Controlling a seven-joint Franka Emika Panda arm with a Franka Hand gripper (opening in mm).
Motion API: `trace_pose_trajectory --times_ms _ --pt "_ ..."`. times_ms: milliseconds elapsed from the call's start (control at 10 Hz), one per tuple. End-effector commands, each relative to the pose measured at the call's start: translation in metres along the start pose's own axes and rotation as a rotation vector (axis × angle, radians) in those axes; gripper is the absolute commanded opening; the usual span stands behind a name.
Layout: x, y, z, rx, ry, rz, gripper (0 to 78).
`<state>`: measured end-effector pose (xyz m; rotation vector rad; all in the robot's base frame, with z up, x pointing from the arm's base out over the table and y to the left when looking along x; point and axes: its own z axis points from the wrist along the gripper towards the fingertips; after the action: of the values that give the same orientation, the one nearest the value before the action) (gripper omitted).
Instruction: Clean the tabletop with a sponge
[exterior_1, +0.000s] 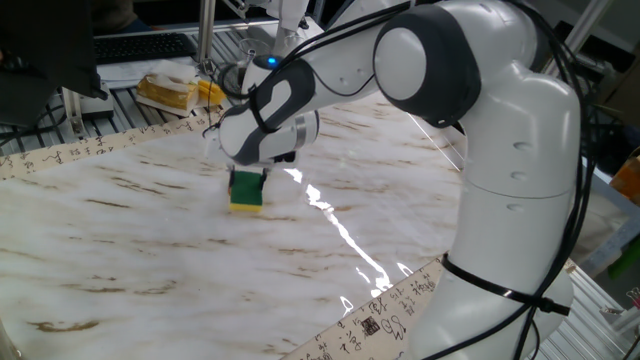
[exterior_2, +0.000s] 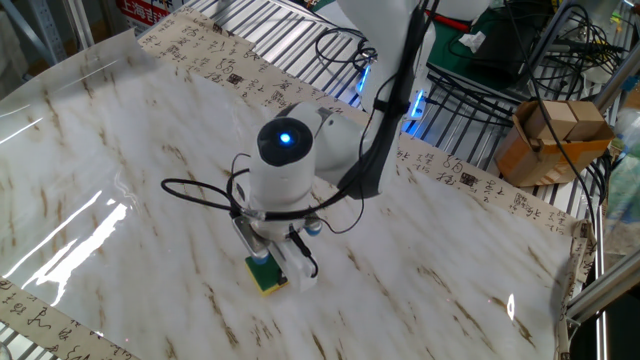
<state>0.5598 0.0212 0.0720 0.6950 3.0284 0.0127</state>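
The sponge (exterior_1: 246, 190), dark green on top with a yellow base, rests flat on the white marble-patterned tabletop (exterior_1: 120, 260). My gripper (exterior_1: 247, 180) points straight down and is shut on the sponge, pressing it to the sheet. In the other fixed view the sponge (exterior_2: 265, 274) shows under the gripper (exterior_2: 264, 264), whose fingers are mostly hidden by the wrist. The tabletop (exterior_2: 120, 130) spreads around it, edged by a beige border with black characters (exterior_2: 470, 182).
A pale yellow lump in clear wrapping (exterior_1: 168, 92) lies on the grey slatted bench (exterior_1: 120, 70) behind the sheet. A cardboard box (exterior_2: 548, 132) and cables stand off the table at the right. My arm's white base (exterior_1: 520, 200) stands at the table's right side.
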Motion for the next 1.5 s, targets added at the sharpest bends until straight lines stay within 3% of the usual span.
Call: trace_pose_trajectory --times_ms 100,500,1000,1500 --pt "0.008 0.014 0.01 -0.011 -0.019 0.027 1.2" --pt "0.024 0.038 0.008 -0.016 -0.015 0.088 1.2" --pt "0.026 0.047 -0.003 -0.019 0.005 0.112 1.2" --pt "0.017 0.055 -0.01 -0.02 0.004 0.14 1.2"
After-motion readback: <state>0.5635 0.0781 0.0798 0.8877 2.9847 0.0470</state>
